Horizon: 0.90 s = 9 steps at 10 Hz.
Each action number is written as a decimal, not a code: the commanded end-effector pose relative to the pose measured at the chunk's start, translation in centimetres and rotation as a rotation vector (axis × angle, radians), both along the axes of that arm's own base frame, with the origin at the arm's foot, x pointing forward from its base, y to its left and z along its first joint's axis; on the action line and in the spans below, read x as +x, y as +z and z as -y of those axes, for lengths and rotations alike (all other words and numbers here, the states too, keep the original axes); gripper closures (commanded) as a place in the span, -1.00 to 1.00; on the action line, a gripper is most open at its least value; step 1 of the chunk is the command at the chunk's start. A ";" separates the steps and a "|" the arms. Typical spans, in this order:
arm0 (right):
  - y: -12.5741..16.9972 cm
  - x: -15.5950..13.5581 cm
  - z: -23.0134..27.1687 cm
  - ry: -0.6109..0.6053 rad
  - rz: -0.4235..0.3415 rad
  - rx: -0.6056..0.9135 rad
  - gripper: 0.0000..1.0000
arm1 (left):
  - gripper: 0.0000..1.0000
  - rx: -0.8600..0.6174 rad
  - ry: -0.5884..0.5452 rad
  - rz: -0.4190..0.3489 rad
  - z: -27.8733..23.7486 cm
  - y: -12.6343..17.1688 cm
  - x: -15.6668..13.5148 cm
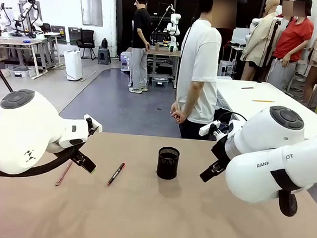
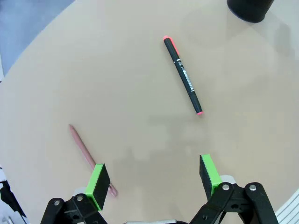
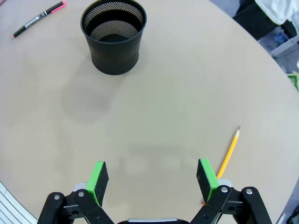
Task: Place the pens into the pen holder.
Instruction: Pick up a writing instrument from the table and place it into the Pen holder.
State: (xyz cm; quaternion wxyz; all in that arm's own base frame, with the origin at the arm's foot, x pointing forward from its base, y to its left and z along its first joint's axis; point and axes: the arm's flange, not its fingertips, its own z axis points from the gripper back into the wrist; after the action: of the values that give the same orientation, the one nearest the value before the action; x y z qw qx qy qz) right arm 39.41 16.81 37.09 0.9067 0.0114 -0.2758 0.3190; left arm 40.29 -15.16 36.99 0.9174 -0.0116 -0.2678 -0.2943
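You see a black mesh pen holder [image 1: 168, 163], a black pen [image 2: 183, 76] with red ends, a pinkish-red pencil [image 2: 85, 148], a yellow-orange pencil [image 3: 230, 150], and a tan surface [image 1: 195, 219].

- In the left wrist view the pen holder [image 2: 250, 9] is cut off by the top edge, so just a dark curved part of it shows.
- The green pad [image 2: 98, 182] of the left gripper [image 2: 154, 176] covers a stretch of the pinkish-red pencil [image 2: 81, 147] close to its near end.
- The white print on the black pen [image 2: 185, 77] is too small to read.
- In the right wrist view a stretch of the yellow-orange pencil [image 3: 230, 151] close to its near end is hidden behind a finger [image 3: 208, 179] of the right gripper [image 3: 152, 179].
- In the front view the right arm [image 1: 275, 160] hides part of its own gripper and is itself cut off by the right edge.
- The far edge of the bench [image 1: 141, 216] hides the person [image 1: 200, 73] from the hips down.
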 end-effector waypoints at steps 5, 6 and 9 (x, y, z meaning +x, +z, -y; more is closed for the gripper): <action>0.0 0.0 0.0 0.000 0.000 0.001 -1.00 | -1.00 0.000 0.000 0.000 0.0 0.0 0.0; 0.0 0.0 0.0 0.000 0.000 0.000 -1.00 | -1.00 0.000 0.000 0.000 0.0 0.0 0.0; 0.1 -0.6 -0.5 0.080 -0.092 0.078 -1.00 | -1.00 -0.028 -0.132 -0.135 0.1 1.9 -0.2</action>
State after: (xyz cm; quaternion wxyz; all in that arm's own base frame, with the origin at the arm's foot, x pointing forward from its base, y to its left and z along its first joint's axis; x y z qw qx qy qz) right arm 38.38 18.60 36.66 0.9084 0.0407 -0.2569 0.3274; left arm 39.18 -16.84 37.44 0.9144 -0.0429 -0.2287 -0.3313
